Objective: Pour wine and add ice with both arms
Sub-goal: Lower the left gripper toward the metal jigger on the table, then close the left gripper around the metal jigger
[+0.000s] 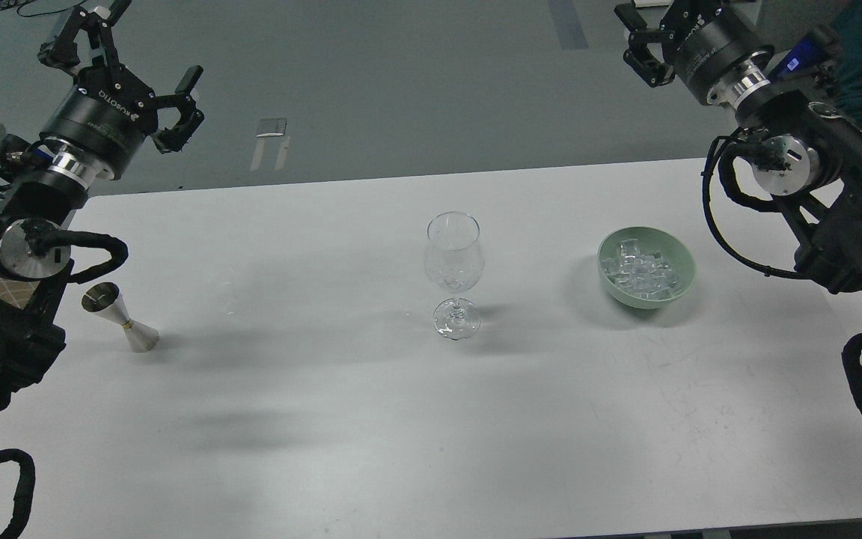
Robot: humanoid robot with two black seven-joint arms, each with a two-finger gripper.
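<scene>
On the white desk (pixel 371 419), a stemmed wine glass (pixel 454 273) stands upright near the middle. Toward the right edge, a pale green bowl (pixel 679 258) holds the ice (pixel 641 271), a heap of clear cubes. Near the left edge stands a steel jigger (pixel 120 317). The left gripper (pixel 124 67) hovers beyond the far-left corner, fingers spread wide, holding nothing. The right gripper (pixel 644 37) hangs beyond the far-right corner; its fingers' spread cannot be told.

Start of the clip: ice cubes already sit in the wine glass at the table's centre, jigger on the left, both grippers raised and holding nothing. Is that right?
Not quite. The head view shows the ice in the pale green bowl on the right; the wine glass is empty. The rest stands: jigger on the left, left gripper and right gripper raised and holding nothing.
</scene>
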